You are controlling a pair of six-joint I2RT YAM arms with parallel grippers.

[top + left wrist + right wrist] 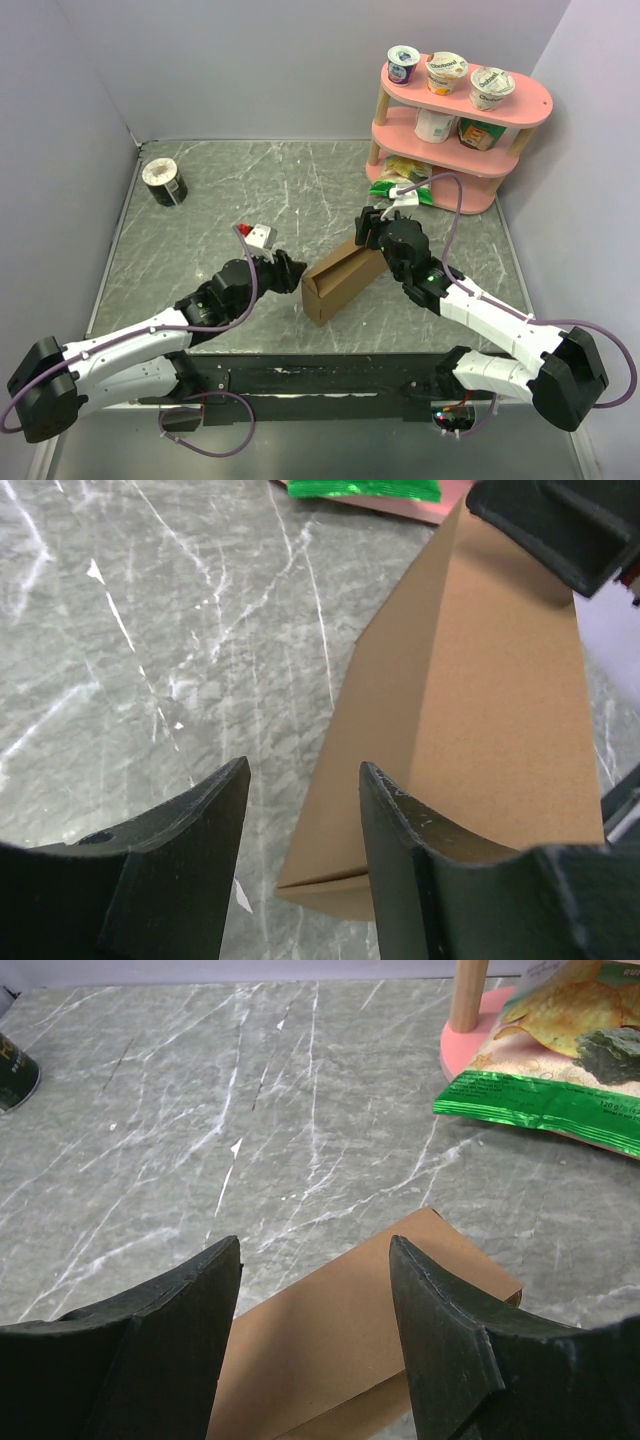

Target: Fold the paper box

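Note:
The paper box (340,275) is a long, shallow shape of plain brown cardboard lying slantwise in the middle of the table. My left gripper (291,272) is at its near-left end. In the left wrist view that gripper (305,780) is open, and the box (480,680) runs away past the right finger (400,820). My right gripper (372,232) hovers over the far-right end. It is open too (315,1250), with the box's flat top (340,1350) below and between its fingers. Neither gripper holds anything.
A pink three-level shelf (520,100) with yogurt cups and cartons stands at the back right. A green snack bag (400,180) lies at its foot, also seen as the bag (560,1070). A dark can (163,182) stands at the back left.

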